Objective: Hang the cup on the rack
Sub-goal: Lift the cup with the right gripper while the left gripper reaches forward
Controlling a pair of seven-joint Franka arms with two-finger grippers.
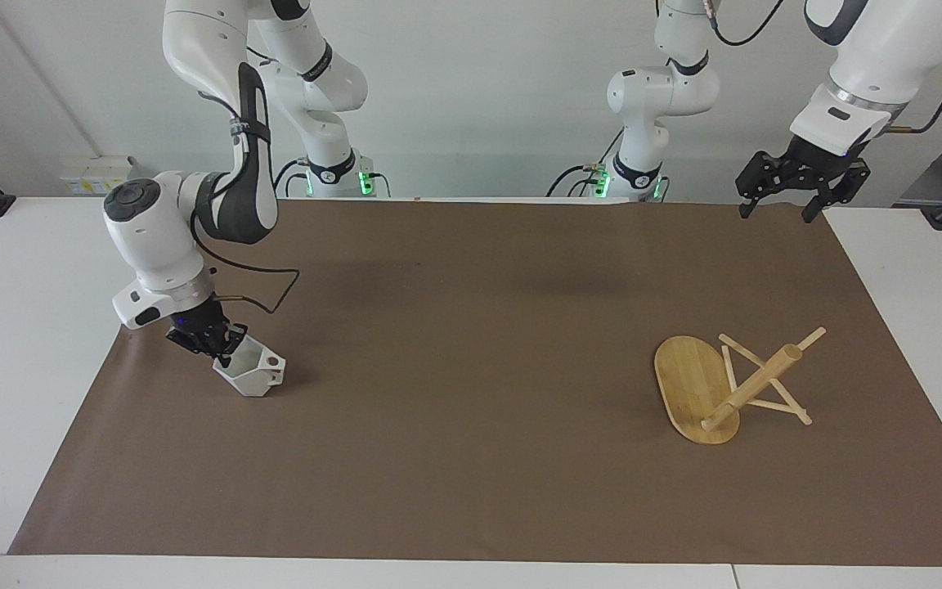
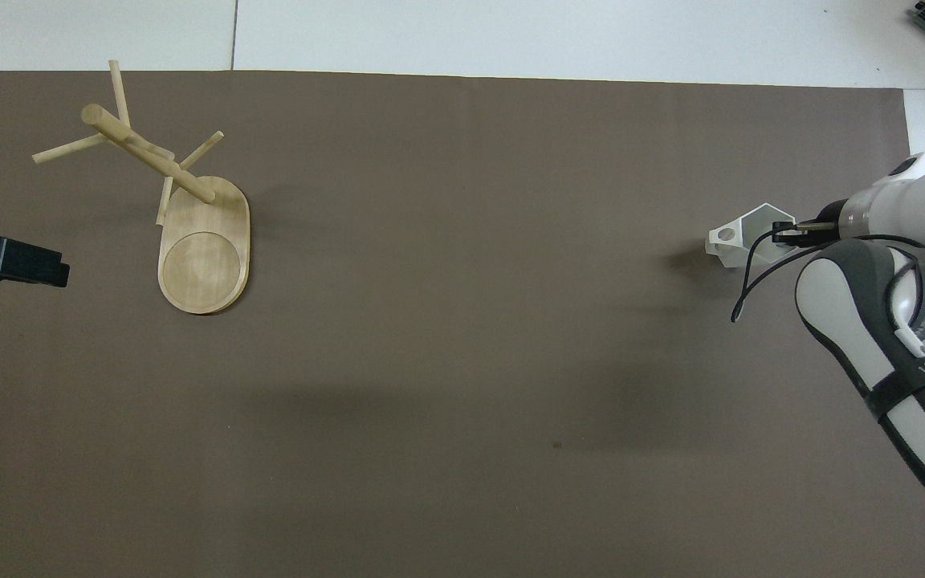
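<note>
My right gripper (image 1: 222, 348) is clamped on the rim of the cup (image 1: 252, 372), at the wall facing away from its handle. The small white faceted cup is at the right arm's end of the brown mat (image 1: 471, 343), tilted rather than upright — its angular mouth opens up and toward my wrist. Whether its underside touches the mat or hangs just clear of it, I cannot tell. The blocky handle with its round hole points toward the middle of the table, so the line from my fingertips through the cup body to the handle runs roughly along the length of the table. In the overhead view the cup (image 2: 747, 237) shows its open mouth and the handle hole, with my right gripper (image 2: 788, 234) at the rim edge toward the table's end.

My left gripper (image 1: 798, 192) waits in the air over the mat at the left arm's end, about midway between the mat's long edges, its fingers spread apart and holding nothing. In the overhead view only its dark tip (image 2: 9, 261) enters at the frame edge.

The rack (image 1: 724, 384) stands on the mat toward the left arm's end, well apart from the cup. Its oval bamboo base is flat on the mat — long axis running nearer-to-farther from the robots. The thick central post rises at one end of the base, crossed by thin peg sticks that point outward and upward.
</note>
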